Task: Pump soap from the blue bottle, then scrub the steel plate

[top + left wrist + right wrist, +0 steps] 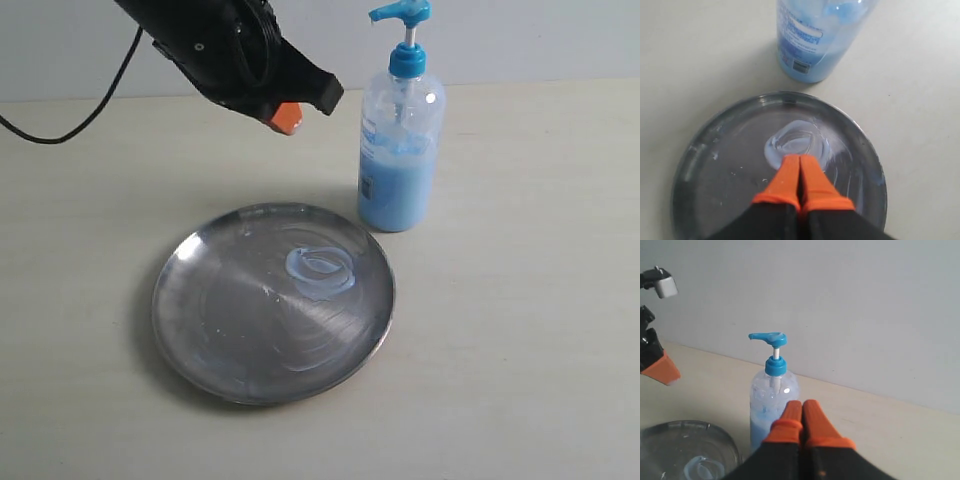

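Steel plate [200, 310] is lying mid-frame on the table [540, 350], carrying a ring-shaped smear of soap [320, 272] on its upper-right part. The bottle [398, 170] is standing upright just beside the plate's upper-right rim. The left gripper [287, 117] is hanging in the upper frame, above the plate, fingers pressing together and gripping nothing. The right gripper [802, 407], showing only in its wrist view, is likewise closed and empty.
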`<act>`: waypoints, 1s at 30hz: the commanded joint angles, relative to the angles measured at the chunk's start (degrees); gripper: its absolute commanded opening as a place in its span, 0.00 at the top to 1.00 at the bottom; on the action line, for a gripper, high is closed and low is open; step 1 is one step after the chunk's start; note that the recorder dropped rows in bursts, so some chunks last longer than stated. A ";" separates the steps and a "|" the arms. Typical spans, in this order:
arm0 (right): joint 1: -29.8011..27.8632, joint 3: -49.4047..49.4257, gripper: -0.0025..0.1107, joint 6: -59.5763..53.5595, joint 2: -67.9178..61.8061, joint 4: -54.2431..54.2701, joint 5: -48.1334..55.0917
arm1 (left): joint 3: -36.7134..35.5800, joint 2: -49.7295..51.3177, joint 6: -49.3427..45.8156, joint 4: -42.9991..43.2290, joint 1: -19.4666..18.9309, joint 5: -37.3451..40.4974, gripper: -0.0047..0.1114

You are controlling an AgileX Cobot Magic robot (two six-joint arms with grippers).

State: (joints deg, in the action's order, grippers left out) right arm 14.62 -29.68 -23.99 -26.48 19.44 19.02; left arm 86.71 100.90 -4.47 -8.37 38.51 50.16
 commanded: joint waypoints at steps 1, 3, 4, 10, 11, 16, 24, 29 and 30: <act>0.07 1.55 0.98 -0.45 0.51 -1.00 -2.00 | -0.18 -3.48 0.55 0.27 -0.17 1.77 0.96; 0.07 1.88 0.98 -0.45 0.51 -1.00 -2.56 | -0.62 -4.78 0.55 0.27 -0.17 1.87 0.96; 0.07 2.02 0.98 -0.35 0.51 -1.00 -2.55 | -1.24 -5.64 0.55 0.27 -0.17 1.50 0.96; 0.07 2.02 0.98 -0.35 0.51 -1.00 -2.71 | -6.30 -10.98 0.55 0.84 -0.17 -0.59 0.96; 0.07 2.02 0.98 -0.35 0.51 -1.00 -2.71 | -7.16 -11.68 0.44 0.84 -0.17 -0.86 0.96; 0.07 2.37 0.98 -0.35 0.51 -1.00 -2.95 | -10.79 -16.04 0.44 0.84 -0.17 -2.51 0.96; 0.07 2.40 0.98 -0.35 0.51 -1.00 -3.08 | -16.77 -24.19 0.44 0.84 -0.17 -4.48 0.96; 0.07 2.40 0.98 -0.35 0.51 -1.11 -3.07 | -20.79 -29.69 0.44 0.84 -0.17 -6.10 0.96; 0.07 2.40 0.98 -0.35 0.51 -1.11 -3.07 | -21.71 -30.92 0.44 0.84 -0.17 -6.53 0.96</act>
State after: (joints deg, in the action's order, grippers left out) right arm 14.62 -27.61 -24.22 -26.48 18.75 16.69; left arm 67.12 72.99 -4.39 -7.52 38.42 45.34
